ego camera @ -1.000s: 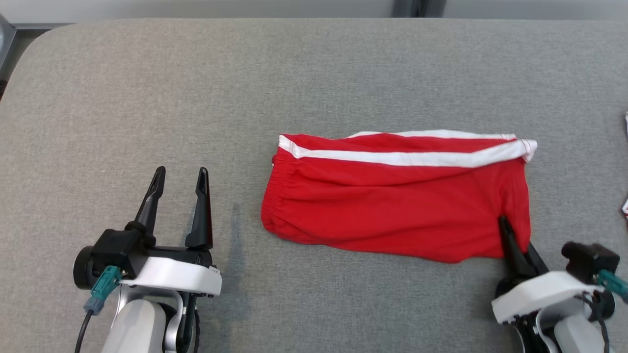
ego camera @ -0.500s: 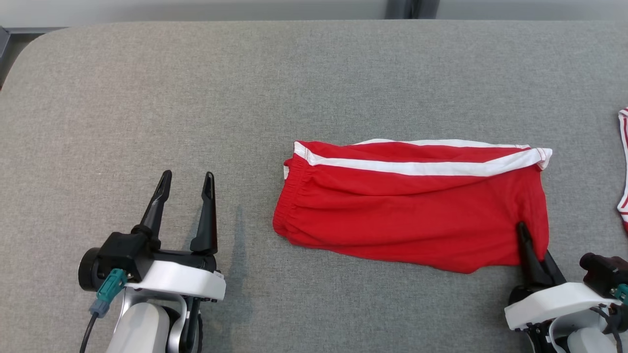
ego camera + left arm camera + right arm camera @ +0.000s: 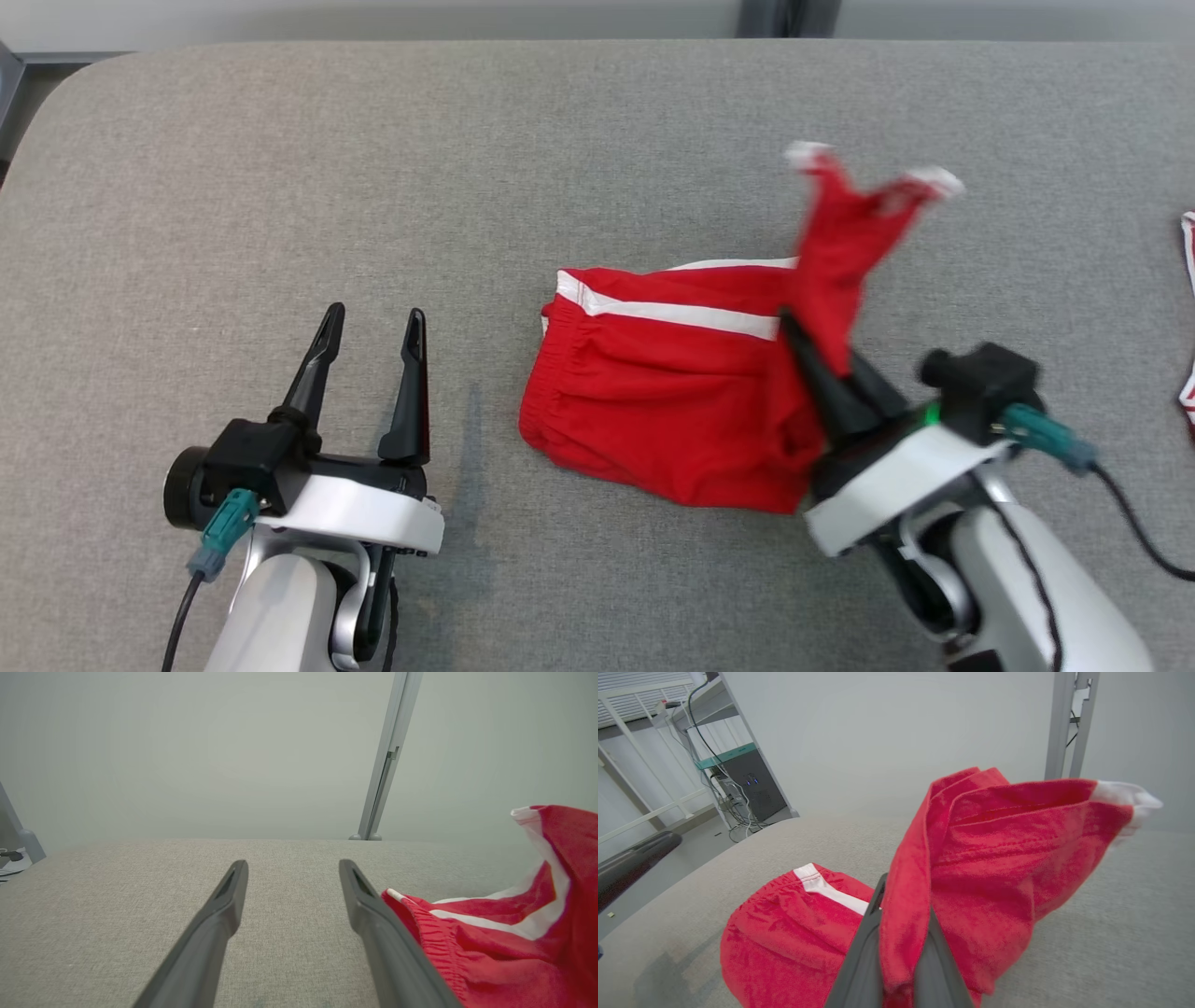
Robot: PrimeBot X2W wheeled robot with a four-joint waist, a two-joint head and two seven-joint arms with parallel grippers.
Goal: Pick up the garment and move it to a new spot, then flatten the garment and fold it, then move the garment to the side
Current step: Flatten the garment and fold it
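Note:
The garment (image 3: 672, 401) is a pair of red shorts with white side stripes, lying on the grey table (image 3: 467, 168). Its right end is lifted and swung up and to the left, blurred in the air. My right gripper (image 3: 822, 359) is shut on that raised end of the garment (image 3: 994, 858), with the cloth pinched between its dark fingers (image 3: 859, 952). My left gripper (image 3: 373, 322) stands open over bare table left of the shorts, apart from them. In the left wrist view its open fingers (image 3: 224, 905) frame the table, with the garment (image 3: 490, 942) just to the right.
Another red and white cloth (image 3: 1187, 373) lies at the table's right edge. The table's rounded far left corner (image 3: 56, 84) shows. A metal post (image 3: 385, 760) stands behind the table. Shelving with cables (image 3: 733, 779) stands off to one side.
My right gripper has swung up and to the left, pulling the garment's right end off the table and over its middle. The left gripper stays open in place.

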